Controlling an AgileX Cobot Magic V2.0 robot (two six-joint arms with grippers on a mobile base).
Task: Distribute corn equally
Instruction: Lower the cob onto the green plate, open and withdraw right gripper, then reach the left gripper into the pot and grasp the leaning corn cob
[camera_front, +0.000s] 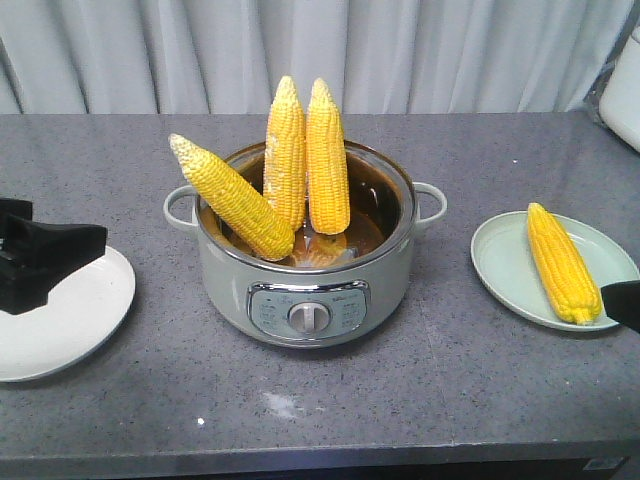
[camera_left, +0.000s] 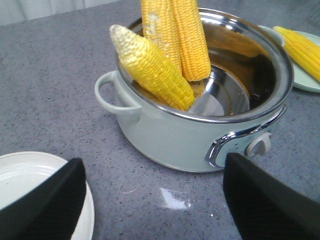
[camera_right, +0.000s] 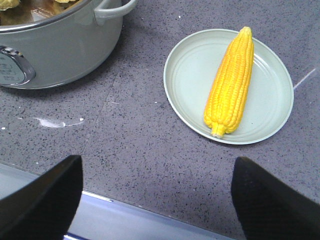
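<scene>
At far left, the left gripper (camera_left: 155, 200) hangs above a white plate (camera_front: 70, 330), its two dark fingers (camera_left: 45, 200) spread wide with nothing between them.

At centre, a pale green pot (camera_front: 305, 285) with a chrome rim, two side handles and a front dial (camera_front: 308, 318) stands on the grey speckled counter (camera_front: 450, 400). Three ears of corn stand in it. The leaning cob (camera_front: 230, 197) rests on the pot's left rim, its pale tip pointing up and outward above the left handle. Just beside it, the first upright cob (camera_front: 286, 150) and the second upright cob (camera_front: 327, 155) stand side by side, touching, with their tips well above the rim and their bases down in the bowl. A small white smear (camera_front: 280, 403) marks the counter in front of the pot.

At right, apart from the pot, a green plate (camera_front: 500, 262) holds the fourth cob (camera_front: 562, 262), which lies flat with its tip toward the back and its stub end toward the front edge. The right gripper (camera_right: 157, 200) hovers at the plate's near side, its fingers (camera_right: 270, 200) parted and gripping nothing.
</scene>
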